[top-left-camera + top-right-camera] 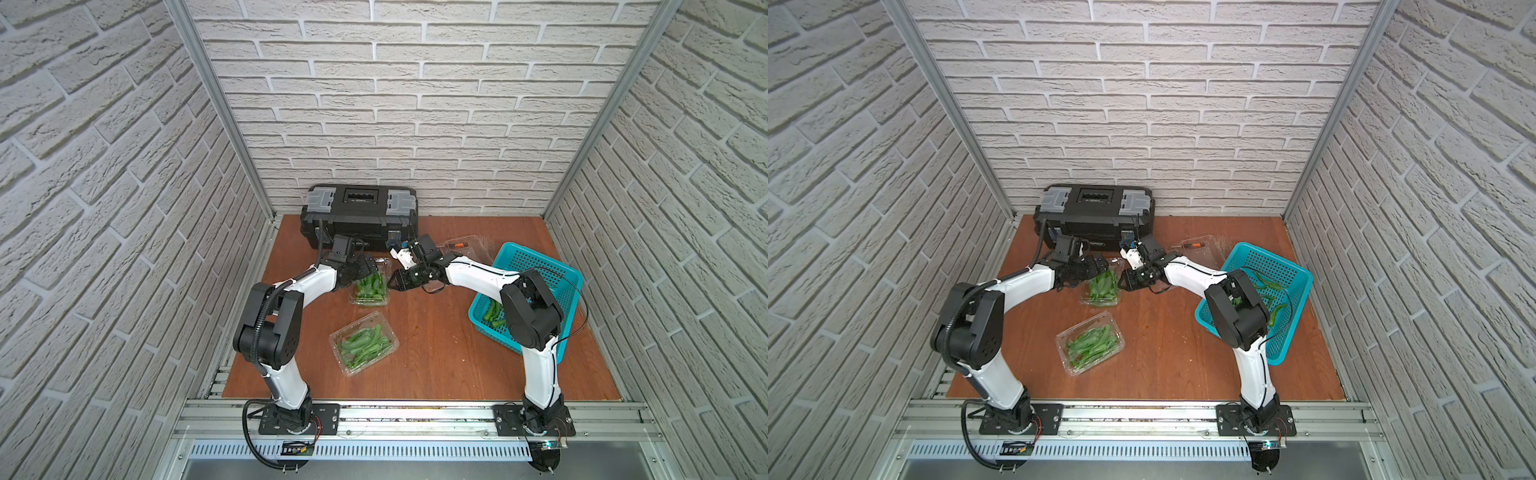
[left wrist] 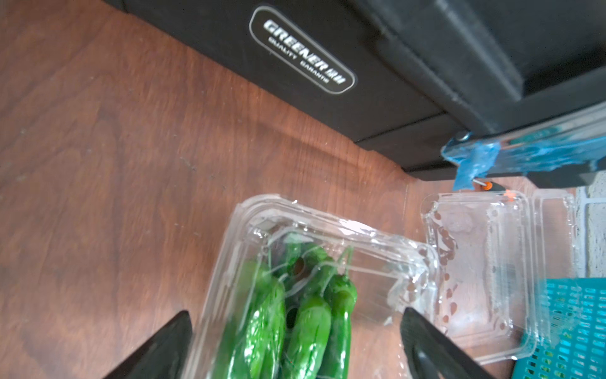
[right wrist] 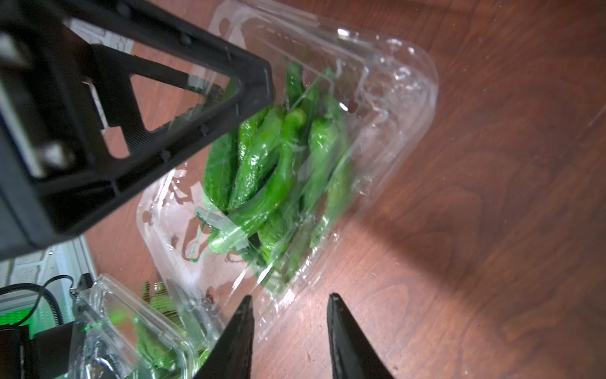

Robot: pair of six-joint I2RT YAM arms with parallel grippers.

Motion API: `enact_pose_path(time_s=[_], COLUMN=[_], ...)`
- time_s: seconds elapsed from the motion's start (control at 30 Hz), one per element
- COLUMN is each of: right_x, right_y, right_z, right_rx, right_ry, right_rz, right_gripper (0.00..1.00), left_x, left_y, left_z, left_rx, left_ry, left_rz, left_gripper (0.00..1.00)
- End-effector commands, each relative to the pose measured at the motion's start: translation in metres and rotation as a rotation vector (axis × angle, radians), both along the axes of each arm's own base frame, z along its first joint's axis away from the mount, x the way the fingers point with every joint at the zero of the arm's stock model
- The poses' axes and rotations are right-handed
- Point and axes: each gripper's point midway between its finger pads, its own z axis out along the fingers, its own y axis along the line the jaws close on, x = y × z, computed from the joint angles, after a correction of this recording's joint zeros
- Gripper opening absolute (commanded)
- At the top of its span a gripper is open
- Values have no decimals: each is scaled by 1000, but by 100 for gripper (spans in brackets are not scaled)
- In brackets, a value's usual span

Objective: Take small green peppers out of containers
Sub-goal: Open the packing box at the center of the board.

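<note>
In both top views a clear container (image 1: pixel 376 301) (image 1: pixel 1100 302) holding small green peppers (image 1: pixel 368 284) sits in front of the toolbox. My left gripper (image 1: pixel 368 272) (image 2: pixel 295 328) is open wide over it, with one finger on each side of the box and the peppers (image 2: pixel 308 321) between them. My right gripper (image 1: pixel 390 284) (image 3: pixel 290 302) is open low at the box's right edge, and the clear rim (image 3: pixel 328 246) reaches one fingertip. A second container (image 1: pixel 363 343) full of peppers lies nearer the front. An empty one (image 1: pixel 467 245) (image 2: pixel 485 262) rests at the back right.
A black toolbox (image 1: pixel 361 212) stands against the back wall just behind both grippers. A teal basket (image 1: pixel 540 266) (image 1: pixel 1266 266) sits tilted at the right, with a few peppers (image 1: pixel 1273 311) in it, partly behind my right arm. Brick walls enclose the wooden table (image 1: pixel 436 332).
</note>
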Motion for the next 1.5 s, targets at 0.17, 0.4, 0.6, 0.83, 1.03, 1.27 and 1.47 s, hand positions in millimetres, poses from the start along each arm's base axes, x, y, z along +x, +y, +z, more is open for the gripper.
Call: enact_pose_path(time_s=[0.17,0.4,0.6,0.83,1.03,1.27,1.47], right_x=[1,-2,1,27,26,25,25], right_y=[18,22,20,-21,-37,-35,-35], right_z=[10,8,5,25,5,-12,-14], right_rx=[133,170,166,202,147,149,135], right_ry=[22,46,49,-8,35,90,95], right_rz=[62,75,65,-99,-141,-150,-146], right_gripper=[37,36,36,36,36,36,35], left_x=[8,7,8,6,-4,-13,-19], left_y=[-15,-25,-28,0,7,-26,-51], left_z=[7,9,6,23,42,46,42], left_rx=[9,9,27,194,334,376,482], left_ry=[-24,-24,-5,-41,-71,-89,-79], left_rz=[-37,-73,-84,-52,-104,-227,-314], left_gripper=[98,98,98,98,98,98,98])
